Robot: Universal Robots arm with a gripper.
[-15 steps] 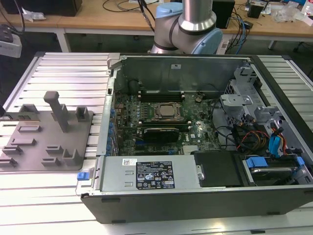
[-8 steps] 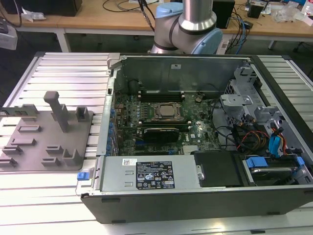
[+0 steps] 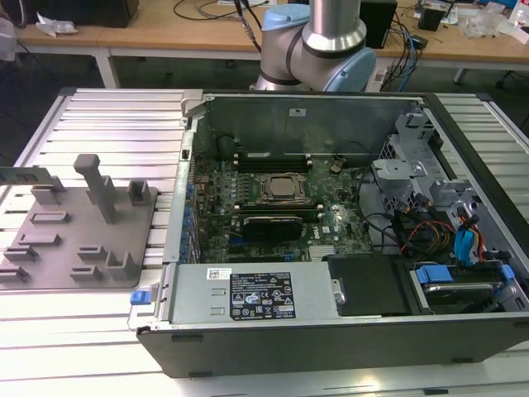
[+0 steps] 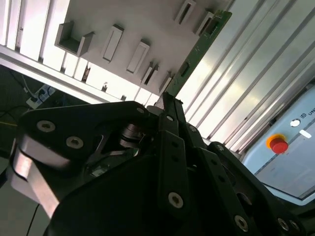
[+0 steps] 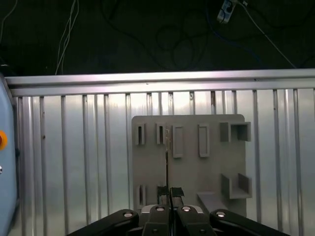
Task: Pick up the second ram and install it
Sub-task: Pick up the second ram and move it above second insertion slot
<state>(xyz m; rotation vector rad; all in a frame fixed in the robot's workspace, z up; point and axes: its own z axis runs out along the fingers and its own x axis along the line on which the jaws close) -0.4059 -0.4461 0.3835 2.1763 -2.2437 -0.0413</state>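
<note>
Ribbed aluminium worktop [image 3: 107, 124] spreads out below the pincer. An open computer case [image 3: 331, 351] lies on it, well apart from the pincer, on the other side of the holder tray. Inside the case are the motherboard [image 3: 339, 219], the processor socket [image 3: 283, 188] and the long black memory slots [image 3: 273, 155] beside the socket. Cannot tell whether any slot is filled.

Grey holder tray [image 5: 216, 167] sits under the pincer, flat on the worktop, with its slots and blocks facing up. The slots nearest the pincer look empty.

Pincer [image 5: 170, 192] hangs over the tray, clenched on the second ram [image 4: 197, 52]. In both wrist views the fingertips meet on the thin board, one on each flat side. The ram is held on edge, and its long side runs out from the fingertips over the tray. In the exterior view part of the ram shows at the exterior view's left, above the tray's far corner. It looks raised off the holder blocks, not seated in them, though the gap under it is hard to judge.

Progress, as a judgement:
- **Pick-up:** done or as good as done, since the ram is gripped and looks free of the tray.
- **Install:** not done. The ram is over the tray with the pincer, well apart from the case, and nowhere near the memory slots. All of the carry and the seating is left.
</note>
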